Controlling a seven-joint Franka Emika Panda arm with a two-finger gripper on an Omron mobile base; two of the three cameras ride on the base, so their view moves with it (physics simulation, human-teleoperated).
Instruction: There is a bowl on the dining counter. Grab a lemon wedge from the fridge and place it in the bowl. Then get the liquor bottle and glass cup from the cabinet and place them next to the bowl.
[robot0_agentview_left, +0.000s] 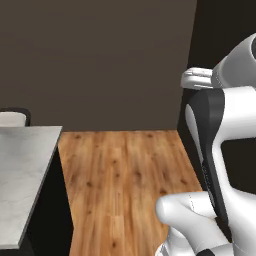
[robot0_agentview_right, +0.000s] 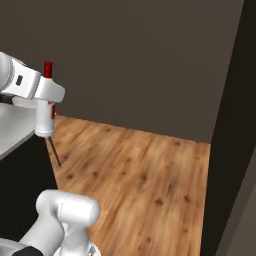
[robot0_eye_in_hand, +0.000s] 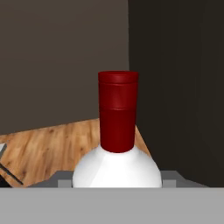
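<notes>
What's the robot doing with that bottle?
The robot arm is holding a white liquor bottle with a dark red cap up in the air. In the right base view the bottle hangs upright from the robot's hand, above the edge of the marble dining counter. Beyond it are the wooden floor and a dark wall. The bottle is not set down on anything yet.

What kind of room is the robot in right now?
Probably a kitchen or dining area. There is a grey-white marble counter top on a dark base, a brown wooden plank floor, and the gripper holds a white bottle with a red cap upright in the air.
</notes>
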